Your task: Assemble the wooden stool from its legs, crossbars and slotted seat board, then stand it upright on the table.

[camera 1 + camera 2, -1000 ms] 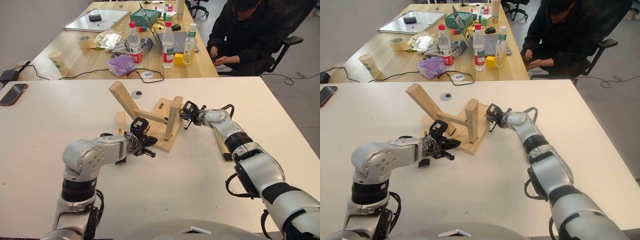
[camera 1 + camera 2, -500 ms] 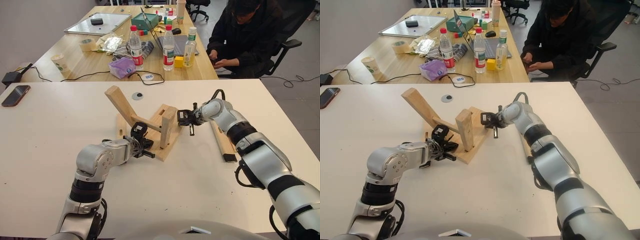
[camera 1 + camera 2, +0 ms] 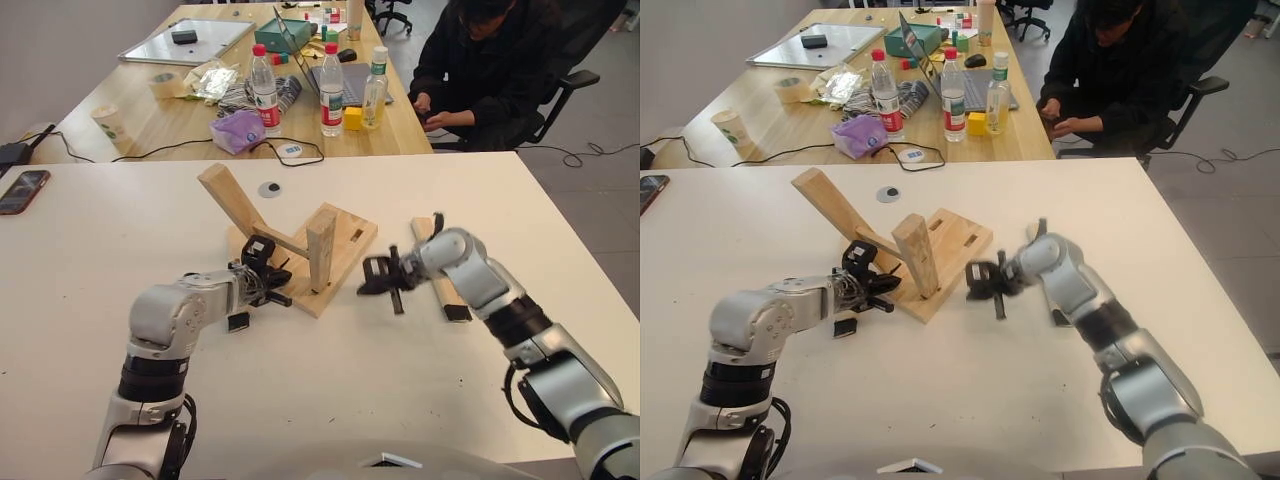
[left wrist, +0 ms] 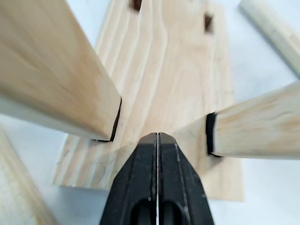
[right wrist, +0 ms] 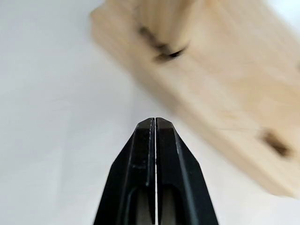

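Toward the desk's (image 3: pixel 100 250) left-centre, the left end effector (image 3: pixel 272 292) is shut on nothing, its tips at the near edge of the seat board (image 3: pixel 345 250) between the tilted leg (image 3: pixel 228 200) and the upright leg (image 3: pixel 321 245), probably steadying the upturned board. A crossbar (image 3: pixel 285 243) links both legs. Just off the board's right edge, apart from it, the right end effector (image 3: pixel 385 285) hovers closed and empty, a loose leg (image 3: pixel 452 303) beside it.

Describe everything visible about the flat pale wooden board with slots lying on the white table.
The pale, grained wooden seat board lies flat on the white table. An upright wooden leg and a leaning wooden leg stand in it, joined by a crossbar; empty slots show farther along. The shut left gripper is poised at its near edge.
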